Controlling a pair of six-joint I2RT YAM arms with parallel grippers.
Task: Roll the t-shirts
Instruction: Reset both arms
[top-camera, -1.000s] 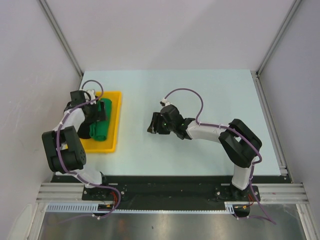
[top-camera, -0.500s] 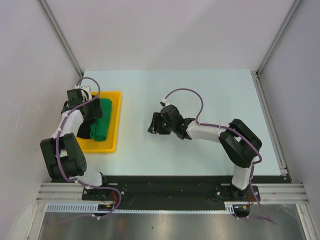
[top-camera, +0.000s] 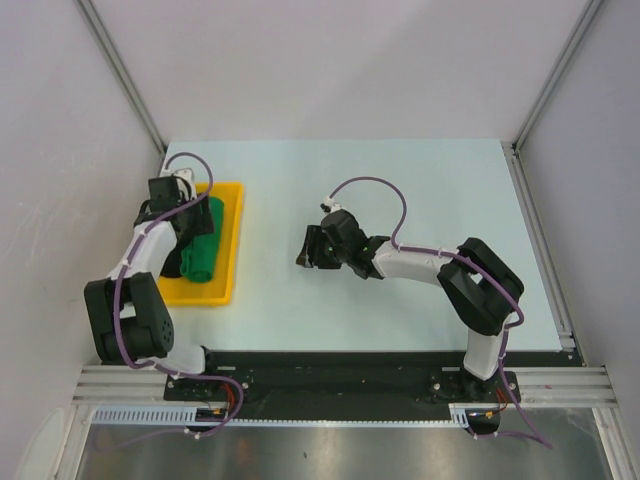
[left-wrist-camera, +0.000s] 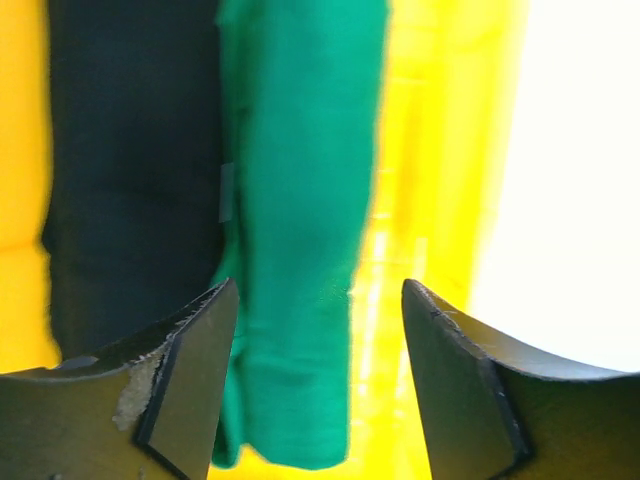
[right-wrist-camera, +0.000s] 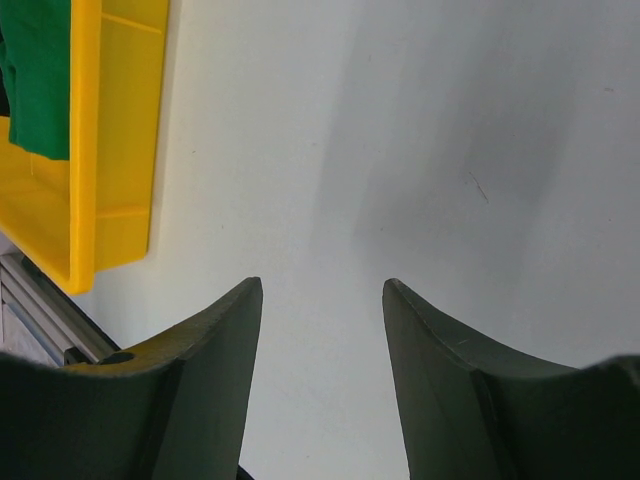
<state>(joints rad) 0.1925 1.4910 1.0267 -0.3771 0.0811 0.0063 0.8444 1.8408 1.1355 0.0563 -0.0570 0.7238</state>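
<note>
Left wrist view looks down past the left end effector (left-wrist-camera: 318, 290), whose jaws stand apart and grasp nothing. Beneath them the green shirt (left-wrist-camera: 300, 200) lies as a roll in the yellow tray (left-wrist-camera: 430, 150), side by side with the black shirt (left-wrist-camera: 135, 180), also rolled; the two seem to touch along their length. With both shirts rolled and in the tray, the task looks close to finished, and the step in hand is probably settling or leaving the green roll. To do that well, the fingers (left-wrist-camera: 190, 360) should stay spread and move straight along the end effector's own axis, because a sideways drag could catch the soft cloth and loosen the outer wrap or push the green roll onto the black one. The green roll sits nearer one finger than the other, so any new grasp would need centring first. Only the top external view shows the wider layout: the tray sits at the left side of the worktop (top-camera: 420, 190), the left arm reaches over it and hides most of the black roll, and the right arm is well apart near the middle. The right wrist view adds that the right end effector (right-wrist-camera: 322, 285) is spread and empty over bare worktop, with a corner of the tray and a patch of green cloth at its edge.
</note>
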